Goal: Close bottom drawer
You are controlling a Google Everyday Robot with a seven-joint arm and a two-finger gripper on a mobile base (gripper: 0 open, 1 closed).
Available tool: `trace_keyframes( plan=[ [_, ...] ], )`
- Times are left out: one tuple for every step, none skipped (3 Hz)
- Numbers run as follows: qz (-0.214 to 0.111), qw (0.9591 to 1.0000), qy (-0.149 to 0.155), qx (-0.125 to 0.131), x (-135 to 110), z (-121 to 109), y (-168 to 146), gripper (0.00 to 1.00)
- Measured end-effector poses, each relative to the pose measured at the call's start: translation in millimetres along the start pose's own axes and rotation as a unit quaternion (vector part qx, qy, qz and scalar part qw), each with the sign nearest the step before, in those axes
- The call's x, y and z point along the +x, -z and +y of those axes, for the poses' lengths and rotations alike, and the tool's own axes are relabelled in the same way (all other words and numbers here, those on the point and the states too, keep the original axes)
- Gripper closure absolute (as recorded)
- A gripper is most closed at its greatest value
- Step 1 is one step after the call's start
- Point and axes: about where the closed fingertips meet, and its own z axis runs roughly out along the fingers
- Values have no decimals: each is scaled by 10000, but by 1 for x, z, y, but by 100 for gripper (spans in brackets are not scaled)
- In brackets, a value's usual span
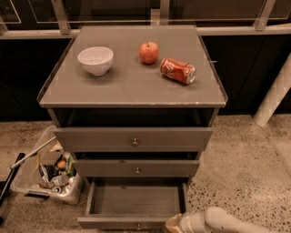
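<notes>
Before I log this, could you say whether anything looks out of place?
The red soda can lies tipped on the grey cabinet top; the grey-brown bottom drawer stands open, pincer by its right front corner.

Indoor workplace, more an office or lab floor than a home: polished speckled floor (245, 154), dark glass panels (113, 9) in metal framing along the top of the frame, and a white post (273, 93) at the right edge. A lone grey cabinet (132, 86) stands free at centre, its top set with a bowl (95, 60), an apple (149, 52) and a can (178, 70), its bottom drawer (136, 199) open. A clear bin (68, 193) of mixed rubbish sits at lower left. A robot gripper (175, 224) sits at the bottom edge, right of centre, just beside the drawer's front right corner.
</notes>
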Motion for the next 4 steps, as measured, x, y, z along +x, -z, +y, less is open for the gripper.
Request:
trace_keyframes(
  plan=[
    [-16, 9998, -18, 174, 17, -8, -21, 100],
    [-27, 9995, 30, 311, 27, -14, -34, 100],
    [22, 9990, 245, 365, 31, -12, -47, 100],
    [94, 9983, 472, 336, 35, -5, -61, 100]
  ],
)
